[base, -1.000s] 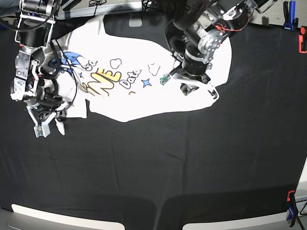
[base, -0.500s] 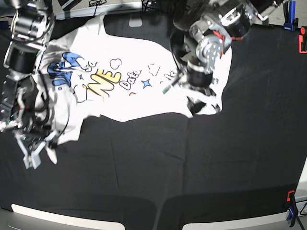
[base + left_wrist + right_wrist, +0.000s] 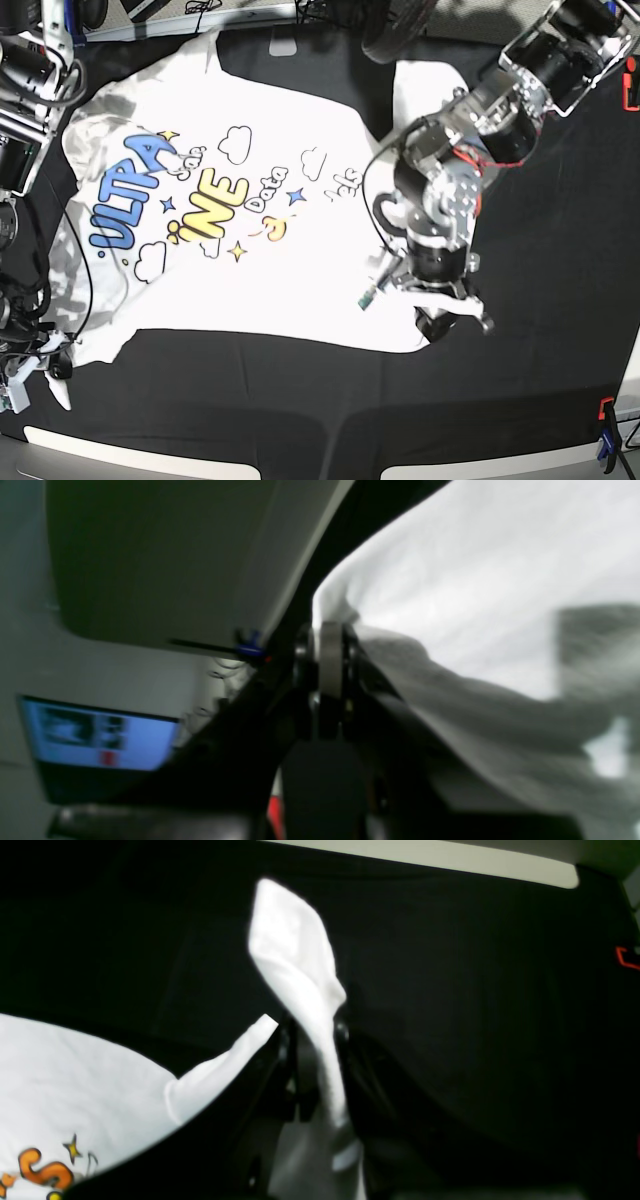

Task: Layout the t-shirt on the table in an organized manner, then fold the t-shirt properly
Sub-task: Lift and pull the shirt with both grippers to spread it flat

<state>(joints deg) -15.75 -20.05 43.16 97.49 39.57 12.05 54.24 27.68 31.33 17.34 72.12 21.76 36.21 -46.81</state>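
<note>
Overhead base view; two close wrist views.

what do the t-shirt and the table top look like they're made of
The t-shirt: soft matte white fabric, probably cotton knit; it creases and drapes limply, with printed lettering. The table: seemingly covered in matte black cloth, judging by faint wrinkles and no glare.

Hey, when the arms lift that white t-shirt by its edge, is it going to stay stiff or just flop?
Likely floppy: the t-shirt droops in a limp peak from the right gripper. Probably light, since a shut pinch by each gripper holds an edge. It may wrinkle when dragged; folds already bunch beside the right gripper on the table.
</note>
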